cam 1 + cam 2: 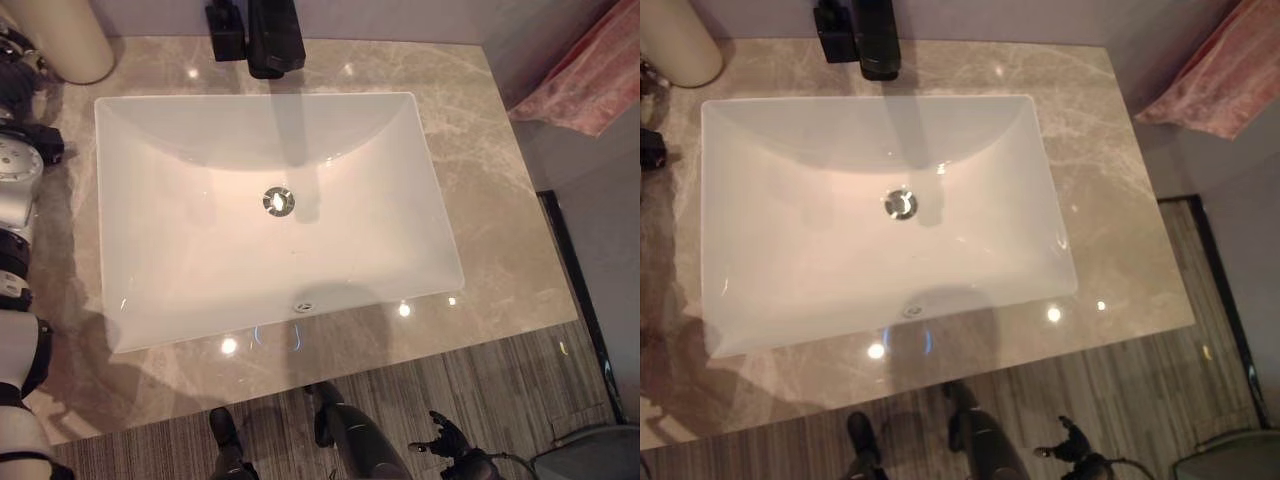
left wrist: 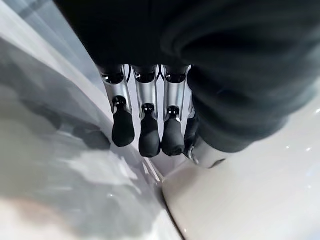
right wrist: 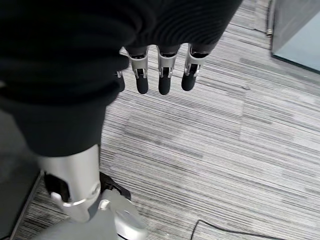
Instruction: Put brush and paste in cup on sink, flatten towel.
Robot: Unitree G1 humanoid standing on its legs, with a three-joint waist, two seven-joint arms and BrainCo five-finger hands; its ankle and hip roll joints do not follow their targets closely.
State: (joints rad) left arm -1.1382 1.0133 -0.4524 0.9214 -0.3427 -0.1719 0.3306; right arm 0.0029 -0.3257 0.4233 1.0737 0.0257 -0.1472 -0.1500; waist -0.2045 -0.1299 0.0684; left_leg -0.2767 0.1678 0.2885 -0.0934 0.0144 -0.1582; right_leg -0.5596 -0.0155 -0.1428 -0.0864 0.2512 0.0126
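A cream cylindrical cup (image 1: 80, 40) stands on the marble counter (image 1: 500, 250) at the far left corner, beside the white sink (image 1: 130, 300). A pink towel (image 1: 575, 85) hangs crumpled past the counter's far right corner. My left arm runs along the counter's left edge. In its wrist view my left hand (image 2: 142, 135) has curled fingers hanging just above the counter and holds nothing. My right hand (image 1: 447, 437) is low at the front right, below the counter's edge. Its fingers (image 3: 162, 80) are straight over the striped floor and hold nothing.
A black faucet (image 1: 272, 40) stands behind the basin at the middle, with a round metal drain (image 1: 279, 200) below it. A grey bin (image 1: 590, 455) sits on the floor at the lower right. A wall borders the counter on the right.
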